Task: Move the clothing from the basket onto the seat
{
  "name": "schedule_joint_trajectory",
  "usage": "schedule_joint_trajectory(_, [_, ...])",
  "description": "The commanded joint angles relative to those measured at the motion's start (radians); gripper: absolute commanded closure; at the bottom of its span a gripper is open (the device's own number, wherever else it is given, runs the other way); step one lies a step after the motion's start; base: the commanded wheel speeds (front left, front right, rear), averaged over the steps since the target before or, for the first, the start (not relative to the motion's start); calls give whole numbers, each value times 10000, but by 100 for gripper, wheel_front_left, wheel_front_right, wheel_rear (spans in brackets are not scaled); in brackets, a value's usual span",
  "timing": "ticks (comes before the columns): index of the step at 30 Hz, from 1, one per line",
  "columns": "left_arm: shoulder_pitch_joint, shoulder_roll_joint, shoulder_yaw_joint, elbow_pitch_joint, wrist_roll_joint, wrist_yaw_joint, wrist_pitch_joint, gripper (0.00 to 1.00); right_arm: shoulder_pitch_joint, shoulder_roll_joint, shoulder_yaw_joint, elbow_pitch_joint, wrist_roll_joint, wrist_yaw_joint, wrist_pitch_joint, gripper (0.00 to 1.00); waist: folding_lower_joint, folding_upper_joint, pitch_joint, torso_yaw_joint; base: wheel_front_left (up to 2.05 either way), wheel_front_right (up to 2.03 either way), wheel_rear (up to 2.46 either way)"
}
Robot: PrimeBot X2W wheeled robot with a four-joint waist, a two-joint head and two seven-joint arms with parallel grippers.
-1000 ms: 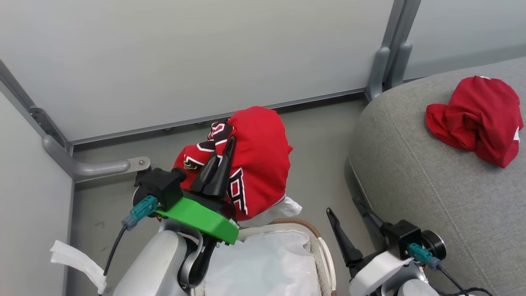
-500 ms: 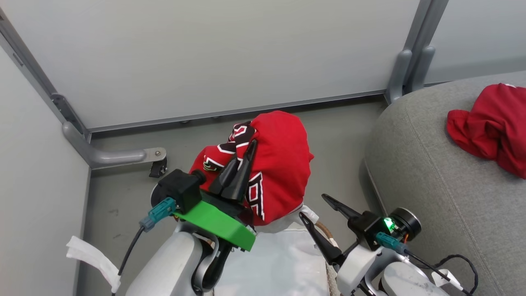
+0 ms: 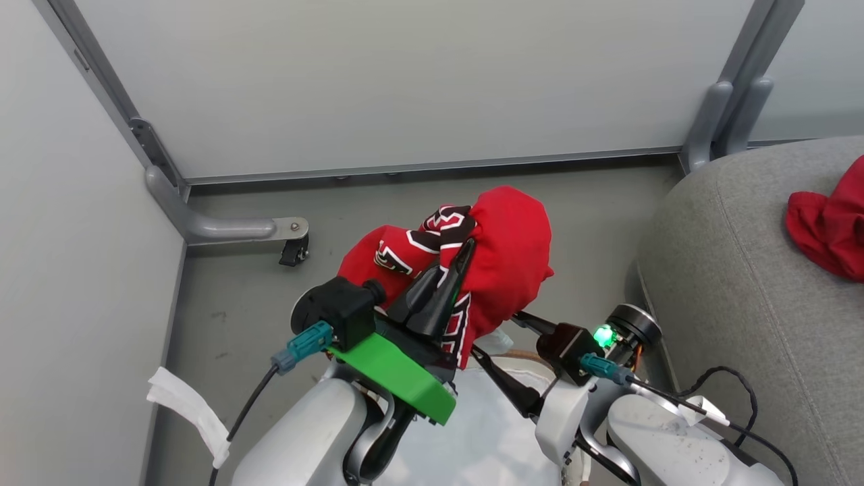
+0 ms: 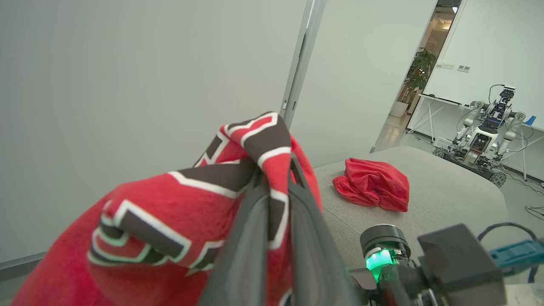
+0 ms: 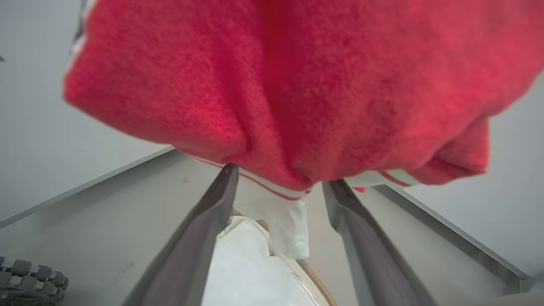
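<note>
My left gripper point(image 3: 466, 247) is shut on the red jersey point(image 3: 507, 251), pinching its black-and-white lettered part, and holds it up above the basket. The jersey point(image 4: 161, 221) drapes over the fingers. Just below its hanging hem, my right gripper point(image 3: 495, 332) is open, the hem point(image 5: 293, 187) dangling between its fingers point(image 5: 221, 191) without being clamped. The basket's white liner point(image 3: 482, 432) and brown rim point(image 3: 523, 354) lie beneath both arms. A plain red garment point(image 3: 829, 229) rests crumpled on the grey seat point(image 3: 736, 283) at the right, and shows as a heap point(image 4: 373, 184) on the cushion point(image 4: 450, 195).
Grey wall panels close off the back and left. A metal frame foot with a small caster point(image 3: 294, 250) stands on the floor at left. A white paper strip point(image 3: 190, 413) hangs low left. Another robot point(image 4: 484, 131) stands far off beyond the seat.
The head camera has swung, shifting the whole picture rightward. My right gripper has turned and moved in under the jersey's hem. The left gripper keeps its hold on the jersey.
</note>
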Motion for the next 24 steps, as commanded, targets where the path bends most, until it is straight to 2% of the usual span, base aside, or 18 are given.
schedule_joint_trajectory(1, [-197,16,-66,-66,-93,-31,-34,100,-132,2,108,88,85,-14,-3,0,1,0,56,135,0,0,0])
schedule_joint_trajectory(10, [-450,219,-849,-205,-432,-31,-34,100,-645,-299,1049,310,727,-14,-4,0,1,0,65,395,0,0,0])
schedule_joint_trajectory(19, [-547,217,-1065,-310,-632,-31,-34,100,-801,-428,1557,320,1222,-14,-3,2,1,0,35,562,0,0,0])
schedule_joint_trajectory(20, [-487,193,-934,-200,-617,-31,-34,100,-665,-399,1760,337,1380,-14,-3,100,1,0,25,617,0,0,0])
schedule_joint_trajectory(24, [-349,130,-759,-123,-581,-31,-34,100,-460,-385,1758,425,1519,-14,-3,100,1,0,12,595,0,0,0])
